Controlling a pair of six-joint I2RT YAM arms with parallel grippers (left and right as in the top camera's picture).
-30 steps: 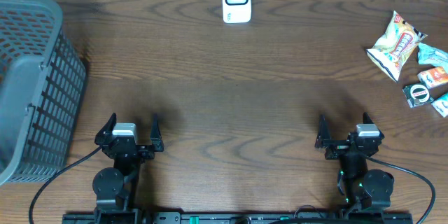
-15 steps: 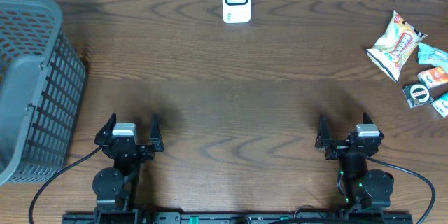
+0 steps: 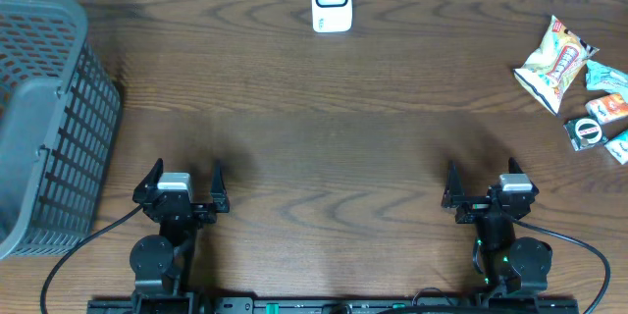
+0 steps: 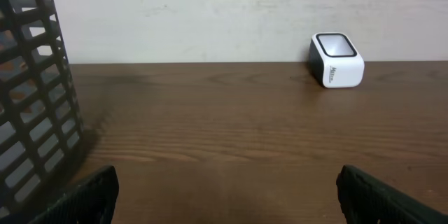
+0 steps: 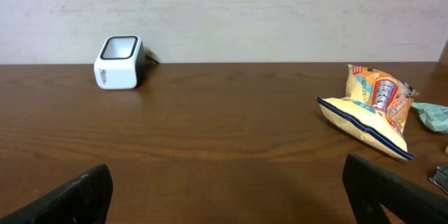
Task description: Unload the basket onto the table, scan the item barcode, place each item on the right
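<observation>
Overhead, the left gripper (image 3: 184,179) and the right gripper (image 3: 481,183) sit at the near edge of the dark wooden table (image 3: 324,137), both spread wide and holding nothing. A white box-shaped barcode scanner (image 3: 332,0) stands at the far edge. A yellow-and-orange crinkly snack bag (image 3: 554,63) lies far right beside small packets (image 3: 601,118), and a grey plastic mesh basket (image 3: 49,118) stands at the left.

From the left wrist, black fingers (image 4: 91,194) frame the tabletop, with the scanner ahead to the right.

From the right wrist, the snack bag lies ahead right, well apart from the fingers.
</observation>
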